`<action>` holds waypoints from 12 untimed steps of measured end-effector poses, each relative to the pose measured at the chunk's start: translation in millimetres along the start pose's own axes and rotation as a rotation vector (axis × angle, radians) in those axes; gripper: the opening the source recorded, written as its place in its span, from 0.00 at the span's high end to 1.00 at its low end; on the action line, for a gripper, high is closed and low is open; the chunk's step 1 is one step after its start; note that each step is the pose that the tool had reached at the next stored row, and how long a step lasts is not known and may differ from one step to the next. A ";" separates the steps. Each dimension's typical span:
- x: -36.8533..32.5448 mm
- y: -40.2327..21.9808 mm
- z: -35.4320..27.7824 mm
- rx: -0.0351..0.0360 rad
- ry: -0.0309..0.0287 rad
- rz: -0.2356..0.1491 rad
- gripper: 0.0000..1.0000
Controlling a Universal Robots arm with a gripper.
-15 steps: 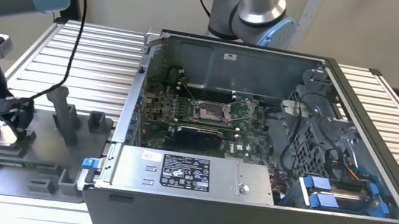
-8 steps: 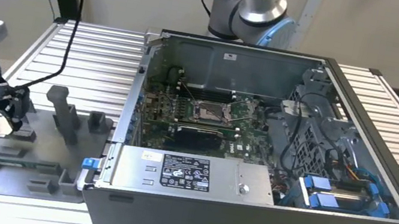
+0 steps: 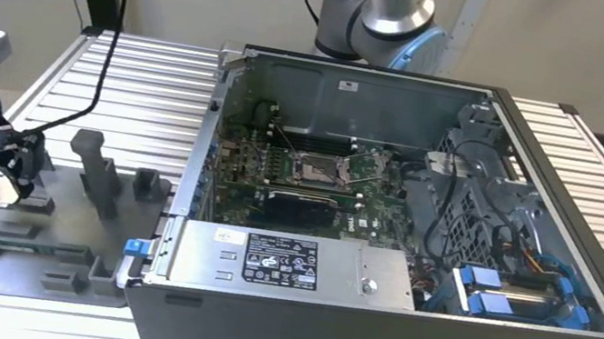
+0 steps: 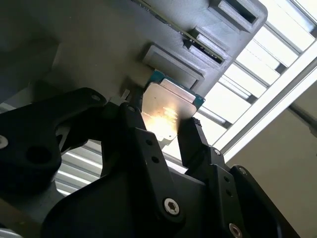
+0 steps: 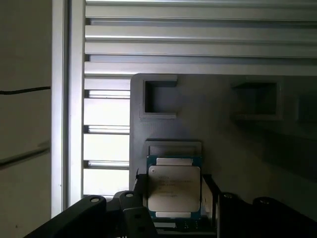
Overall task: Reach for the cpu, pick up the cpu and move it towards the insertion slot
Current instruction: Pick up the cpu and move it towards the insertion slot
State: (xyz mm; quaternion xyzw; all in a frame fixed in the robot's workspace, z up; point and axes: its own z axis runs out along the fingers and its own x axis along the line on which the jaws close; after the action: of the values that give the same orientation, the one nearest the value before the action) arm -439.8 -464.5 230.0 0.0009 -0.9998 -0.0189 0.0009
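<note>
The cpu is a small square chip with a silvery top and a green rim. It sits between the black fingers of my gripper, which is shut on its two side edges. In the second wrist view the cpu hangs a little off the grey fixture's pocket, with one finger on each side. In the exterior view my gripper is low over the grey fixture plate at the exterior view's left. The insertion slot, a silver-framed socket, lies inside the open computer case, far to the right of the gripper.
The open computer case fills the middle and right of the ribbed metal table. Grey upright fixture blocks stand between my gripper and the case wall. A second arm's base rises behind the case. A black cable hangs near my arm.
</note>
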 end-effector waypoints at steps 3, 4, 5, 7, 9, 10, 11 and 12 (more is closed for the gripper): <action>0.0 0.0 -0.1 0.0000 0.0001 0.000 1.00; 0.0 0.0 -0.1 0.0000 0.0000 0.000 1.00; 0.0 0.0 -0.1 0.0000 0.0000 0.000 1.00; 0.0 0.0 -0.8 0.0003 0.0010 0.000 1.00; 0.1 0.2 -3.6 0.0002 0.0033 0.000 1.00; 0.0 0.2 -5.2 0.0000 0.0041 0.000 1.00; 0.0 0.3 -7.1 0.0001 0.0056 0.000 1.00; 0.0 0.4 -8.9 0.0001 0.0068 0.000 1.00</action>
State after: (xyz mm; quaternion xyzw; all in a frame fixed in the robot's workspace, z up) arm -439.8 -464.5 238.9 0.0008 -0.9998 -0.0188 0.0043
